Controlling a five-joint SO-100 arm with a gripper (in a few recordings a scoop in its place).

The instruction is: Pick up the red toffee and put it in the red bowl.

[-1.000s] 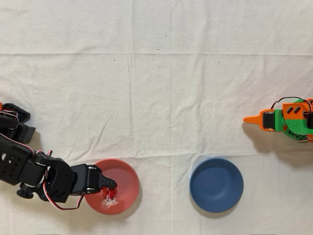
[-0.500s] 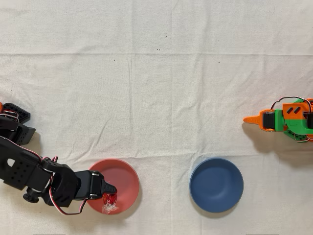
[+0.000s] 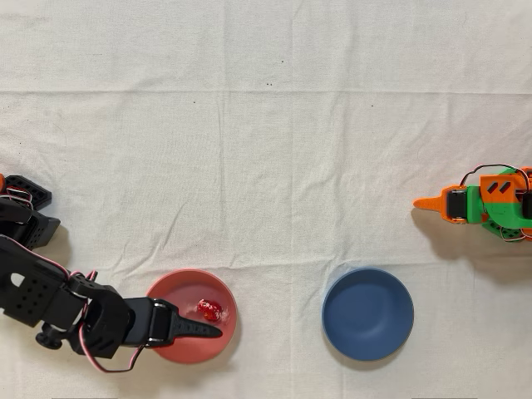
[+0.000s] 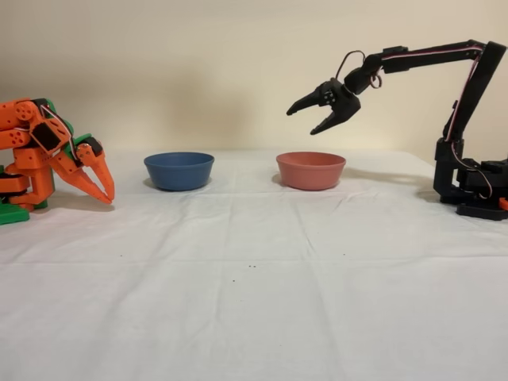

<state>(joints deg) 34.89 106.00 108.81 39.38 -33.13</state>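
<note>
Red toffee lies loose inside the red bowl, just beside and slightly forward of the pincer tip in the overhead view; its wrapper ends are too small to give a long axis or heading. Seen from the side, the black arm's pincer hangs above the bowl with jaws spread and empty. Placement appears complete, so the next move calls only for a clear retreat.

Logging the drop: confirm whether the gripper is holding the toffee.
No: the red toffee lies in the red bowl, and the gripper hangs open above it.
</note>
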